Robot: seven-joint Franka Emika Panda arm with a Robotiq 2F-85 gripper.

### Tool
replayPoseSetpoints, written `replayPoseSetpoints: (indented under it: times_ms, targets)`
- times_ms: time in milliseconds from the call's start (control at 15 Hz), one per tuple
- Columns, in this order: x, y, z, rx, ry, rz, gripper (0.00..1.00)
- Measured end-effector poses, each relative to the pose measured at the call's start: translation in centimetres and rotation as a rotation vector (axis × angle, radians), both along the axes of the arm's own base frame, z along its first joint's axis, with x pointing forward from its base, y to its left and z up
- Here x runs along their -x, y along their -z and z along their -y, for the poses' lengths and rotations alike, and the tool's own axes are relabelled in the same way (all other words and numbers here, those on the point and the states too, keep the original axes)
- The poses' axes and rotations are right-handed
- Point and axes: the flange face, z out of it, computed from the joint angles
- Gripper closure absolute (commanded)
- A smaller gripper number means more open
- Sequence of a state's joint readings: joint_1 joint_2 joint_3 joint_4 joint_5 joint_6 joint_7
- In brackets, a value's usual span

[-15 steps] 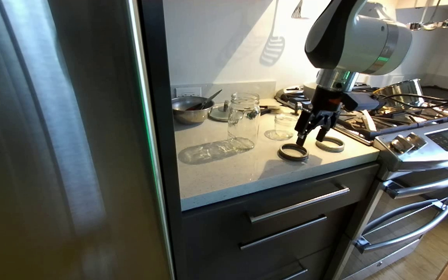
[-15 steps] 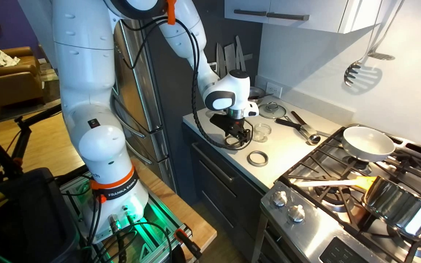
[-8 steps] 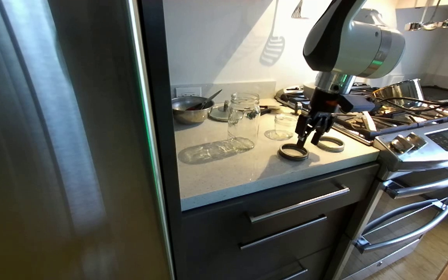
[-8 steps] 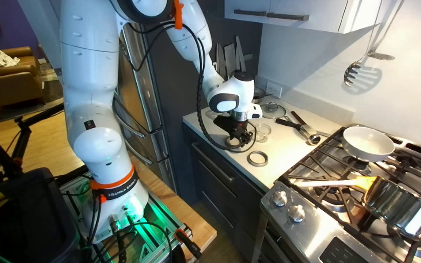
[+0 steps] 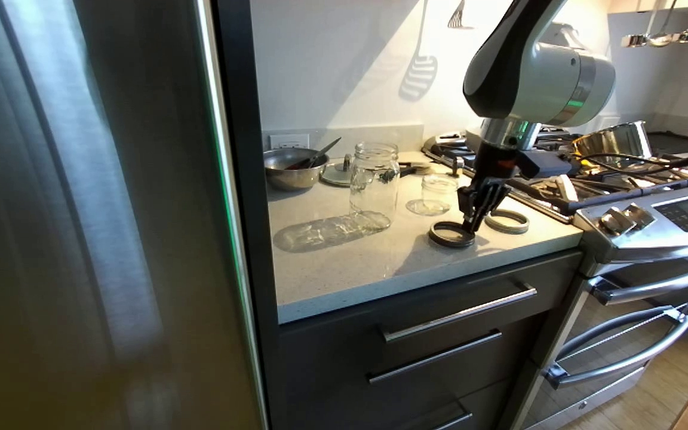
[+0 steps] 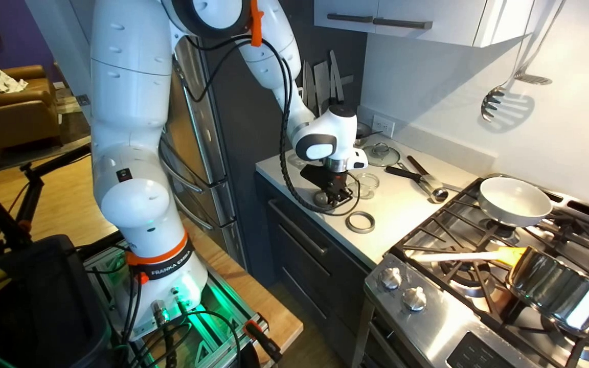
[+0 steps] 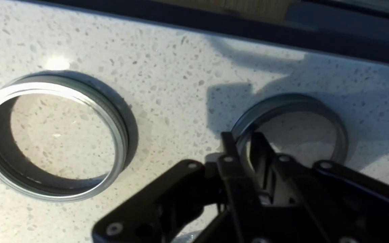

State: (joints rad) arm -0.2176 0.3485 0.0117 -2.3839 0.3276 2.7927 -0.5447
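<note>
Since the earlier frame my gripper (image 7: 242,134) has dropped lower and its fingers have drawn together; the glassware has stayed put. Left to right in an exterior view: a metal bowl (image 5: 296,179) at the back, a glass lid (image 5: 335,177), then a tall glass mason jar (image 5: 374,194), upright, its mouth bare. Next stands a small glass jar (image 5: 438,190), bare-mouthed too. Right of it the shadowed jar band (image 7: 289,104) lies flat on the countertop (image 5: 332,275), and I'm on it: the wrist view shows 1 finger outside its wall, 1 inside. The jaws stand nearly closed, the wall between them; I can't tell if they grip it. I'd judge the fingers placed, the lift not yet made, and neither of the 2 jars banded. The 2nd jar band (image 5: 507,229) lies just beside, untouched. Farther right, a steel pot (image 5: 619,136) rests on the gas range (image 5: 687,209).
</note>
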Motion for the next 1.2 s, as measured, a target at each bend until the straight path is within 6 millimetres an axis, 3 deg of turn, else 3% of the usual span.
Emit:
replayPoseSetpoints:
  times_ms: [133, 733, 1200]
  targets:
    - [-0.1, 0.0, 0.1, 0.006, -0.004, -0.002, 0.96]
    - [-0.3, -0.4, 0.0, 0.028, -0.028, -0.001, 0.98]
    - [-1.5, -4.7, -0.9, 0.068, -0.056, 0.07, 0.98]
